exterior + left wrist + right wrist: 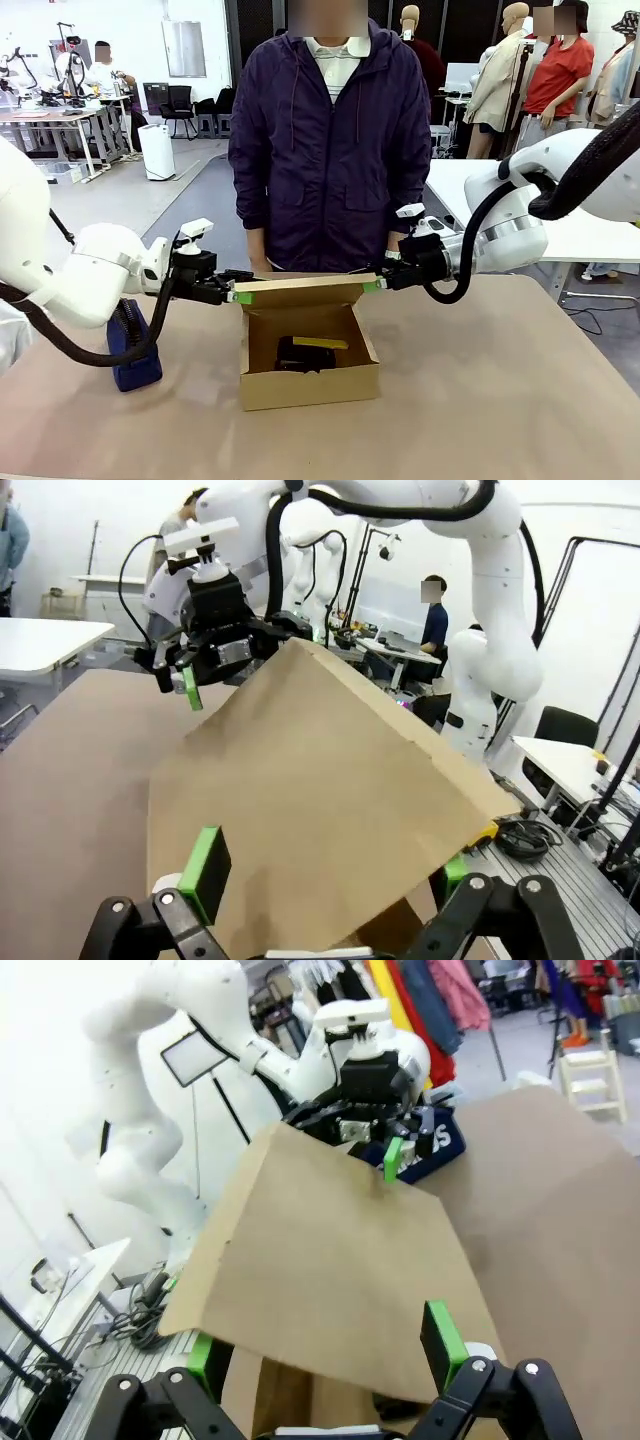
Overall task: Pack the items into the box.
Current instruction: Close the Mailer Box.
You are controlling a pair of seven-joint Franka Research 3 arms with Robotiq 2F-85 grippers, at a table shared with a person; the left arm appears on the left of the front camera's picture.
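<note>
Front view: the left claw [236, 292] reaches in from the side at one end of the raised flap lid [305, 290] of the box [310, 385], and the right claw [378, 284] meets the lid's opposite end, so the lid's upper edge runs straight between the two claws. The box stands on the brown table [500, 400] just below and between both claws, its top open. Down inside it, lower than either claw, lie the black stapler [303, 357] and the yellow utility knife [320, 343], the knife resting at the stapler's far side. A navy blue pouch [130, 350] stands on the table beneath the left arm, behind that claw and well apart from the box. A person in a dark purple jacket [330, 140] stands beyond the lid, facing both claws. In the left wrist view the left claw's green pads [205, 870] stand spread wide on either side of the lid's near corner, clear gaps showing, so this claw is released. In the right wrist view the right claw's pads [441, 1340] likewise straddle the lid's edge with space around it, released too; the cardboard panel slopes away ahead toward the other claw at its far corner.
</note>
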